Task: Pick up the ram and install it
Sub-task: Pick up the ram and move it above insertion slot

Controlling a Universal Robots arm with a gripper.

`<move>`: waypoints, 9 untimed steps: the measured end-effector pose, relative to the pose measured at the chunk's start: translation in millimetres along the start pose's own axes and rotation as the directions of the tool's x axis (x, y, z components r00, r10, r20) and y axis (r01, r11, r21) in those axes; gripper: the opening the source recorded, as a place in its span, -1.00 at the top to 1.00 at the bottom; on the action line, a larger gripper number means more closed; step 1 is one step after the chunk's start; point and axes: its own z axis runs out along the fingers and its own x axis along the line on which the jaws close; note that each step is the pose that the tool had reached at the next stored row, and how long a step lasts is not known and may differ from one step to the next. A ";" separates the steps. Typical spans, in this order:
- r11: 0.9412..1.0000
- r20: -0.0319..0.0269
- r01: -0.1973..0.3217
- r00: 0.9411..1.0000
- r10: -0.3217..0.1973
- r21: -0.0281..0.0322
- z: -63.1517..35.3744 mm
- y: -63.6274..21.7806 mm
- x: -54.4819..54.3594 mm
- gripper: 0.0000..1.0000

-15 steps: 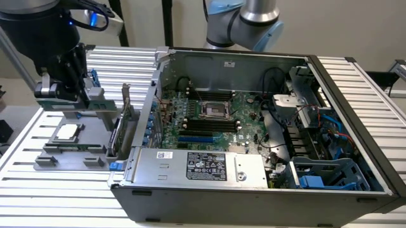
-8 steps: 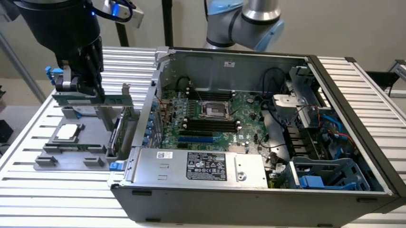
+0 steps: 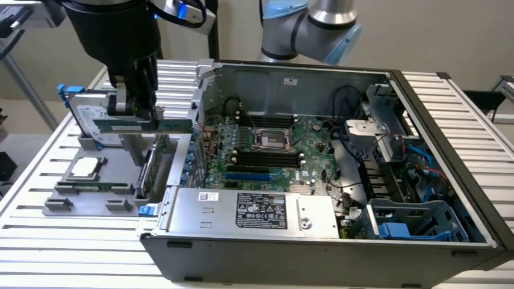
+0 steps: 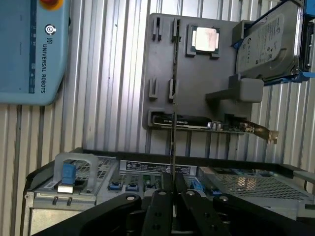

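**Grip.** The fingers (image 4: 160, 204) are pressed in on the ram (image 3: 173, 125). They pinch it by its flat faces near mid-length. In the exterior view the green stick lies level, with an end projecting to either side of the fingers. In the wrist view it appears edge-on, as a thin line running straight out from between them.

**Position.** The ram hangs in the air, clear of the grey holder tray (image 3: 88, 201) directly below the fingers. The tray sits on the slatted metal surface (image 3: 48, 241). A silver processor chip (image 3: 86, 168) rests in the tray below the fingers. A hard drive (image 3: 80, 108) stands just beside them. An expansion card (image 4: 197, 122) with a metal bracket lies in its own slot in the tray.

**Target.** The open computer case (image 3: 321, 241) stands beside the tray. Its black memory slots (image 3: 265, 158) on the motherboard (image 3: 309, 147) are well apart from the fingers, lower, and toward the exterior view's right. The case wall (image 3: 204, 90) stands between the fingers and those slots.

**Assessment.** The pick appears complete and the step in hand is the carry. To do it well:
- The stick should stay level and square in the pinch, because any twist would misalign its edge with a slot.
- It should be carried high enough that both projecting ends pass over the case wall and clear the hard drive.
- Motion should be slow, since a thin board held only by friction can slip.

I cannot tell which way round the notched edge faces.
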 end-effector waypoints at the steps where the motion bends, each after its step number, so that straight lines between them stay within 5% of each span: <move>1: 1.000 0.001 0.000 1.000 0.000 0.000 -0.2 -4.5 0.4 0.73; 9: 1.000 0.008 0.000 1.000 0.000 0.000 -1.5 -40.9 3.0 0.73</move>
